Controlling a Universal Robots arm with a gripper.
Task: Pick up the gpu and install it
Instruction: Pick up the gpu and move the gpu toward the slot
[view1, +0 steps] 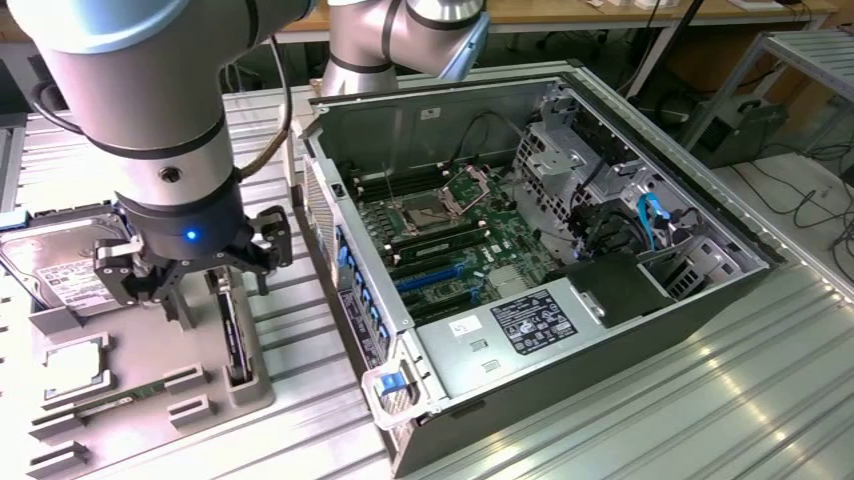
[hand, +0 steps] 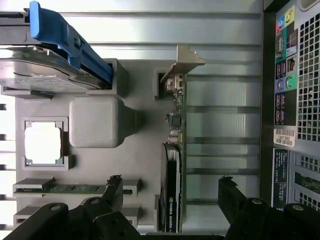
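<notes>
Workshop benches and trailing cables ring a slatted metal desk (view1: 694, 400), its ribs throwing back a bright glare. On it lies a tower case (view1: 400, 120), tipped on its side with the panel off. The board inside faces up, apparently so that a card can be lowered straight into a slot.

At the exterior view's left, the arm (view1: 134, 90) hangs over a grey tray (view1: 140, 345). This moulded holder sits just beside the case, and its pockets seem meant to keep each part in a known place and pose. A drive (view1: 60, 270) with a blue rail (hand: 70, 45) rests in a pocket at the exterior view's far left.

The gpu (view1: 238, 345) stands on edge in a narrow slot along the side of the tray nearest the case, with its silvery bracket (hand: 182, 57) at one end. That pose leaves both flat faces free for a grasp.

The pincer (view1: 220, 295) hovers over the card, spread wide. Its fingers (hand: 112, 192) stand one to each side of the card and apart from it, so nothing is gripped and the card is not yet lifted.

Among the smallest parts, a square chip (hand: 44, 142) lies flat in its own pocket. A green stick (hand: 65, 189) sits in a slim groove near it.
</notes>
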